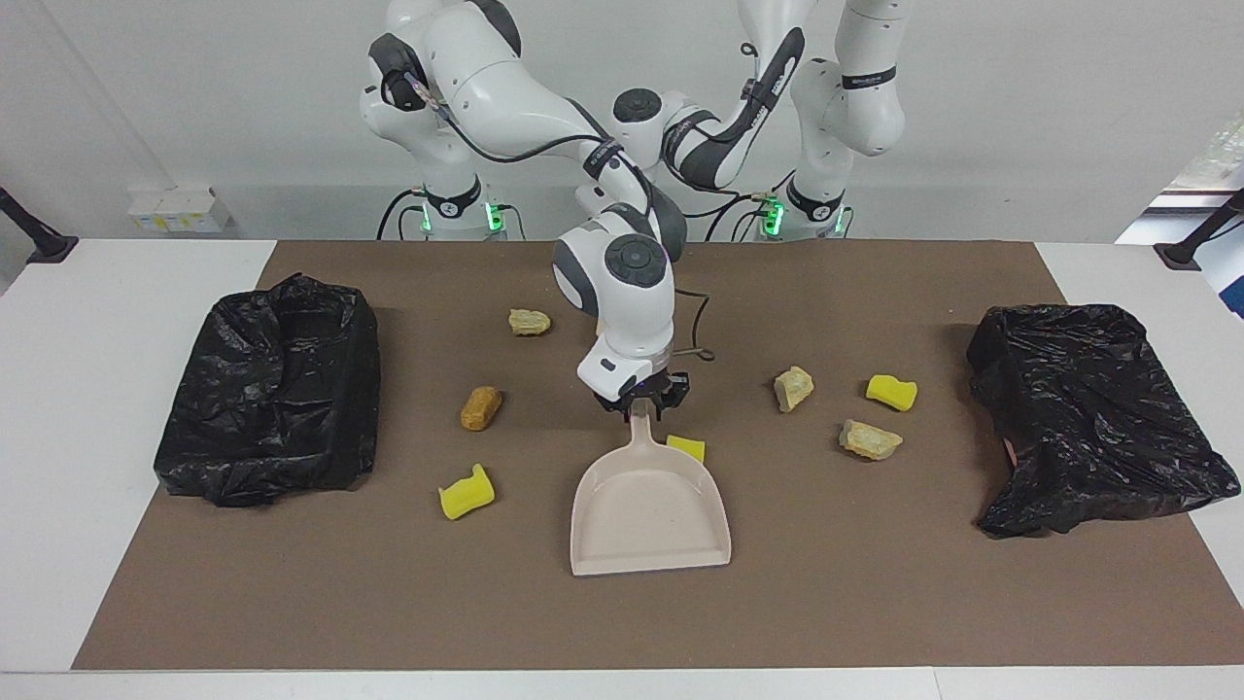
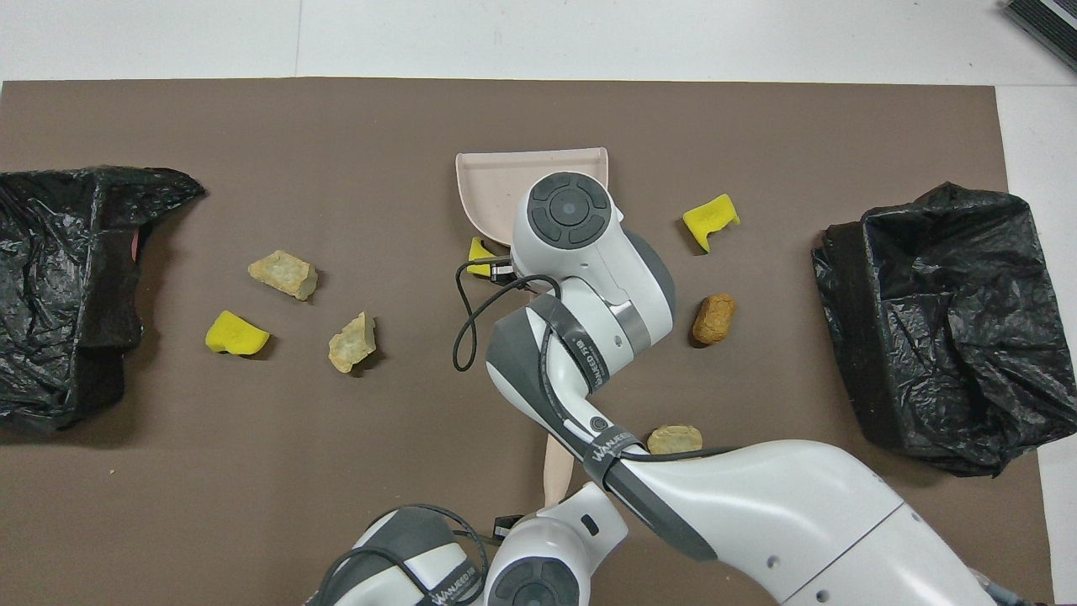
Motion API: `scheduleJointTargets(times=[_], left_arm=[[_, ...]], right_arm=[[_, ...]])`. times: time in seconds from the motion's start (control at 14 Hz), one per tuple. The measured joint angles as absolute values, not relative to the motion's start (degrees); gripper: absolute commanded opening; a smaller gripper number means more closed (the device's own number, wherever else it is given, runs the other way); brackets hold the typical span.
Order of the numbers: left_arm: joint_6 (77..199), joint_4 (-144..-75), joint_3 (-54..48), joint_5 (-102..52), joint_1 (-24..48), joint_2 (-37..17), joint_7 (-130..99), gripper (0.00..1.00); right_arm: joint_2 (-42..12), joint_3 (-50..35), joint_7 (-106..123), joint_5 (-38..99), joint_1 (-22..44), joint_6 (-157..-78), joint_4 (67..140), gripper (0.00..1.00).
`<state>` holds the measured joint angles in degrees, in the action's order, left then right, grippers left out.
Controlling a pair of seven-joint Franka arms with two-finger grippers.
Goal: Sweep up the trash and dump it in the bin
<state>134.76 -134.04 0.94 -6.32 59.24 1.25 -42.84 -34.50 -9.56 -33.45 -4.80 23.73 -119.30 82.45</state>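
Right claw [image 1: 643, 406] clamped on the dustpan [image 1: 649, 506] handle, mid-bench.
We judge the trash [image 1: 466, 492], scattered mid-bench between both end bins [image 1: 272, 389], light and rollable; left claw [image 2: 513, 532] state untellable, over the robots' edge.

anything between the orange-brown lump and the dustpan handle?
No: in the facing view only bare brown mat lies between the orange-brown lump and the dustpan handle, where the right end effector sits.
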Motion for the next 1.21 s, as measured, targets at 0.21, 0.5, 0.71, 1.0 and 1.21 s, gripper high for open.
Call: scheduleJointTargets(times=[0.21,0.5,0.71,1.0,1.21], left_arm=[[129.67,-133.65,1.23,-3.49,54.75,3.14,-42.84,0.00],[125.15,-133.58,1.43,0.65,46.01,4.46,-42.81,0.00],[123.00,-131.83,1.56,2.70,38.60,4.64,-42.59,0.00],[116.07,-126.59,1.53,3.41,29.58,4.65,-42.71,0.00],[114.42,-125.62,1.63,3.64,20.75,4.60,-42.60,0.00]], right_arm=[[-34.01,-9.35,-30.02,-6.20,21.63,-119.63,81.95,0.00],[-29.07,-9.35,-12.06,-6.23,18.89,-117.55,81.95,0.00],[-25.48,-9.37,1.73,-6.23,17.88,-112.32,82.90,0.00],[-23.87,-9.34,17.56,-6.32,17.25,-107.46,83.67,0.00],[-23.82,-9.26,33.74,-6.46,15.05,-107.27,84.26,0.00]])
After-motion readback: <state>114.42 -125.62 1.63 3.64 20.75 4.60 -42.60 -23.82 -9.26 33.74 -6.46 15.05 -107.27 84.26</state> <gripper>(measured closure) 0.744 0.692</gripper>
